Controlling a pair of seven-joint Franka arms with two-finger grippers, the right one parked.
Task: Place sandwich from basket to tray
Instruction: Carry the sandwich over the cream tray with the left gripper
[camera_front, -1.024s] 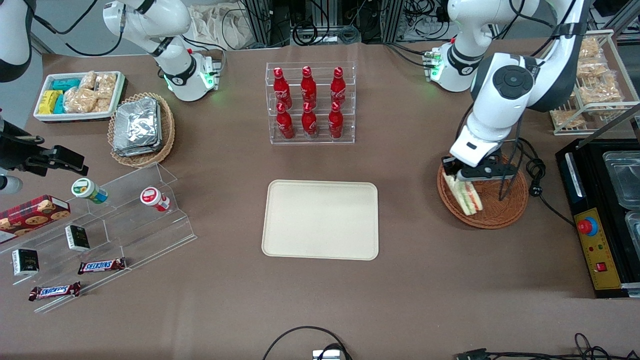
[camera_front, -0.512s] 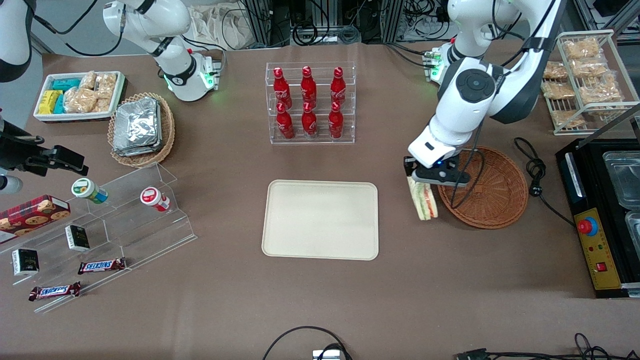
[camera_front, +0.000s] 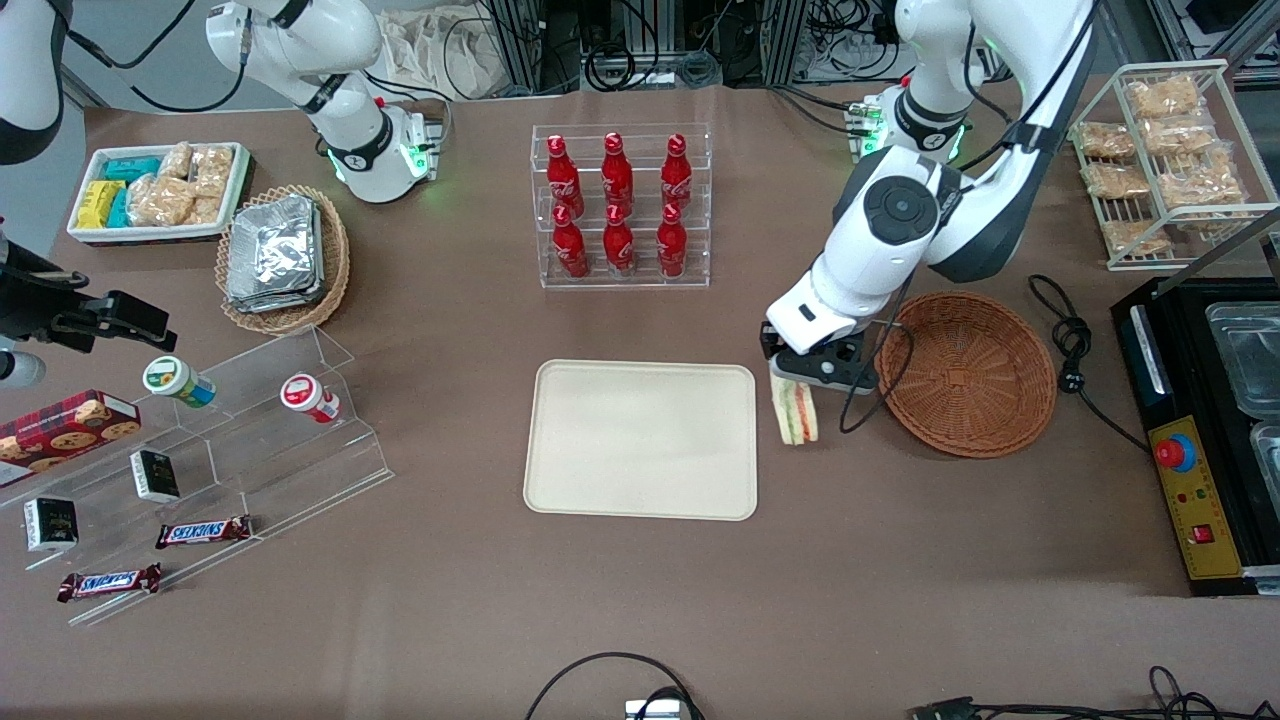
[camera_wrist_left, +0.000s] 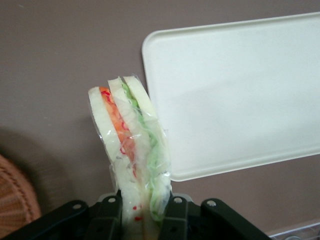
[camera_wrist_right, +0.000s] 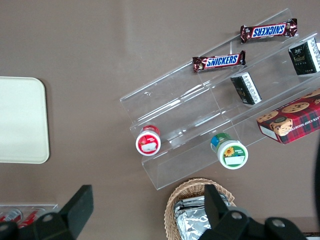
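My left gripper (camera_front: 797, 384) is shut on the clear-wrapped sandwich (camera_front: 797, 412), holding it in the air between the reddish-brown wicker basket (camera_front: 968, 373) and the cream tray (camera_front: 642, 439), just beside the tray's edge. In the left wrist view the black fingers (camera_wrist_left: 111, 216) clamp the sandwich (camera_wrist_left: 131, 141) by its base, white bread with orange, red and green layers pointing away. The tray (camera_wrist_left: 240, 95) lies just past it and a bit of the basket (camera_wrist_left: 15, 200) shows at the edge. The basket holds nothing.
A clear rack of red cola bottles (camera_front: 620, 206) stands farther from the camera than the tray. A black cable (camera_front: 1068, 340) and a black machine (camera_front: 1200, 430) lie at the working arm's end. A tan basket of foil packs (camera_front: 280, 255) and acrylic snack steps (camera_front: 200, 470) lie toward the parked arm's end.
The gripper lifted the sandwich out of the basket and carried it toward the tray; it now hangs just beside the tray's edge. The basket is left empty.
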